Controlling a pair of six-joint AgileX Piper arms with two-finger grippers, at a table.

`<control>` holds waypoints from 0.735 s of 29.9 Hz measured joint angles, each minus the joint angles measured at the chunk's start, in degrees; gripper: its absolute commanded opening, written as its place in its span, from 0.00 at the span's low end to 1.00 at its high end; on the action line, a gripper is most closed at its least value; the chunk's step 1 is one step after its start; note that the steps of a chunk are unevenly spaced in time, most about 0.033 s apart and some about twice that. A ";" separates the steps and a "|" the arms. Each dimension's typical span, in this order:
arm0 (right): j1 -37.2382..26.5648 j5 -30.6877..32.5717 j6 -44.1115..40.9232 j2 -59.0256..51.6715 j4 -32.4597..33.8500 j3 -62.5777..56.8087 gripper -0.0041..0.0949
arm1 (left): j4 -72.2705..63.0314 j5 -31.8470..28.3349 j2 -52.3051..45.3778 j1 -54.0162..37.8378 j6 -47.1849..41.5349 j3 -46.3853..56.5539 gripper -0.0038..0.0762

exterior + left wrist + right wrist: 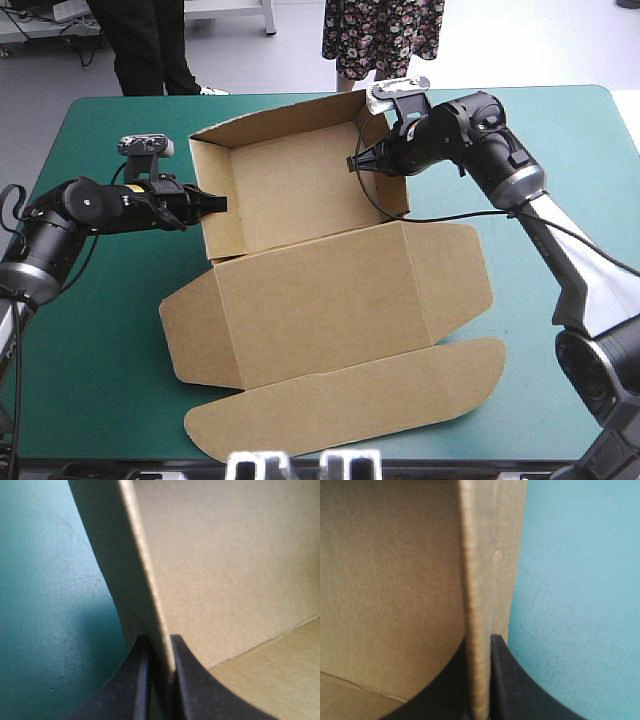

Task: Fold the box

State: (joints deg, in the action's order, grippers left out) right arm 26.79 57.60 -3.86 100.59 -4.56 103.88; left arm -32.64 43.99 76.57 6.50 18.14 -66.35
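The brown box (300, 190) stands as an open tray at the table's far middle, its walls raised. Its lid (330, 300) lies flat toward the near edge, with side flaps and a long rounded front flap (350, 400). My left gripper (215, 203) is shut on the box's left wall; in the left wrist view that wall (145, 580) runs up between the two black fingers (192, 680). My right gripper (358, 160) is shut on the right wall, whose edge (477, 605) passes between its fingers (505, 680).
The teal-green cover (90, 340) is bare to the left and right of the box. The right arm's black cable crosses the right wall and trails over the cover (450, 215).
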 measured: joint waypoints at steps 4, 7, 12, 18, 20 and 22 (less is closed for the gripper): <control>0.00 2.98 -2.04 0.00 0.39 0.06 0.03 | 2.76 1.50 0.26 1.34 -2.59 -1.73 0.04; 0.00 6.14 -4.03 -0.06 0.19 0.12 0.03 | 5.71 5.89 1.31 1.58 -5.47 -6.10 0.04; 0.05 9.99 -6.95 -0.10 -1.01 0.12 0.03 | 10.22 15.54 6.48 1.68 -10.20 -16.94 0.04; -1.34 12.57 -9.29 0.25 -1.44 0.12 0.03 | 13.69 20.34 14.40 3.87 -14.75 -23.93 0.04; -2.83 13.62 -9.21 1.03 -2.34 0.12 0.03 | 15.86 20.05 16.39 5.88 -16.70 -24.43 0.04; -4.33 13.68 -8.69 2.46 -2.72 0.12 0.03 | 18.21 19.52 18.79 8.31 -18.88 -24.62 0.04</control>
State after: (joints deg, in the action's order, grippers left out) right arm 22.46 71.28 -12.55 103.05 -7.28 104.00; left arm -14.43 63.52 95.36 14.81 -0.74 -90.97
